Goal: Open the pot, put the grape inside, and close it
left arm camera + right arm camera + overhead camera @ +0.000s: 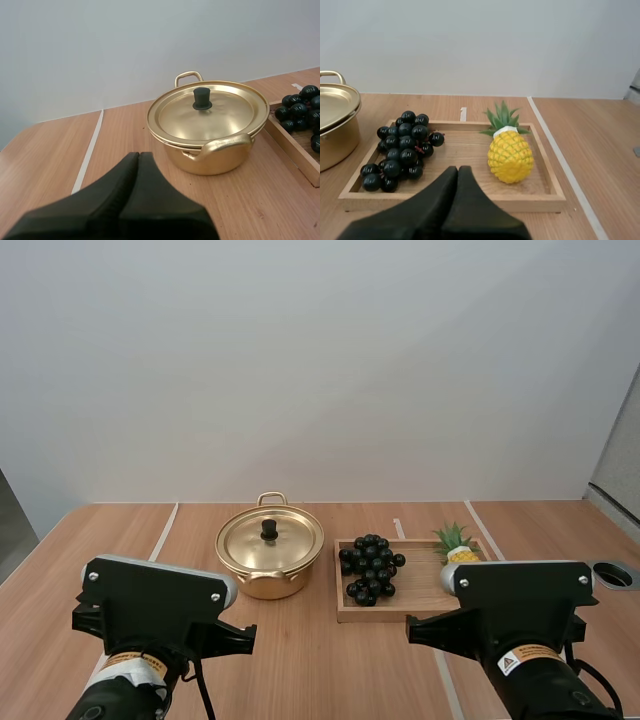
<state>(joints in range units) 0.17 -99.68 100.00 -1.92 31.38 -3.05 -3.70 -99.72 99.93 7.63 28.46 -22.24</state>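
A gold pot point(269, 558) stands on the table with its lid point(207, 111) on, a black knob point(202, 98) at the lid's centre. To its right a wooden tray point(420, 605) holds a bunch of dark grapes point(370, 566). My left gripper point(138, 156) is shut on nothing, short of the pot on its near side. My right gripper point(458, 170) is shut too, just in front of the tray's near rim point(455, 202), between the grapes point(402, 148) and a small pineapple point(509, 150).
The yellow pineapple point(458, 547) lies at the tray's right end. White tape lines point(162, 530) run across the wooden tabletop. A round hole point(617, 575) sits near the table's right edge. Both wrists show at the near edge of the high view.
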